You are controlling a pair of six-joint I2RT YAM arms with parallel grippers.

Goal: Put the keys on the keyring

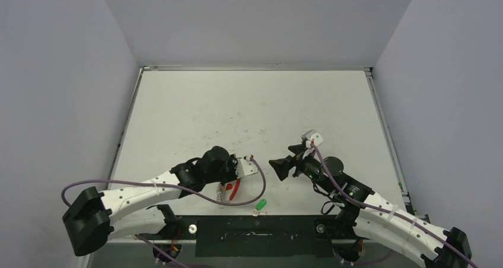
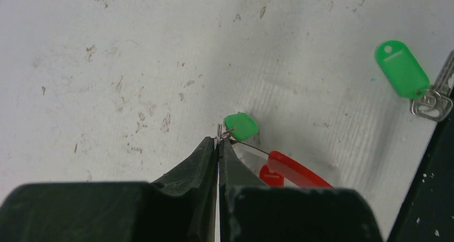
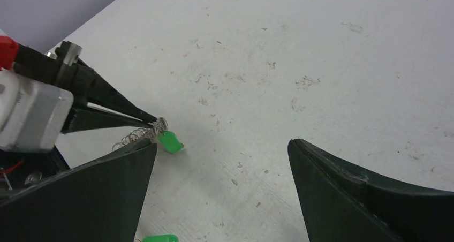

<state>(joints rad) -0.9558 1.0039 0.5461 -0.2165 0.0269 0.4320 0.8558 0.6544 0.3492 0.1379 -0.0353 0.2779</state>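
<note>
Scuffed white table (image 1: 249,108), grey walls. Left gripper (image 2: 218,143) clenched on the thin keyring (image 2: 293,168) wire, a green-headed key (image 2: 241,126) dangling at its tips. Second key (image 2: 401,69) lies near the front edge. Right gripper (image 3: 223,144) gapes, empty. Keys likely light and slippery; best pinched by the plastic head.

Right claw (image 3: 223,143) spread wide above table (image 3: 321,49), left claw (image 3: 155,121) pinching keyring (image 3: 134,136), green key (image 3: 171,142) dangling, second key (image 3: 160,237) near edge
</note>
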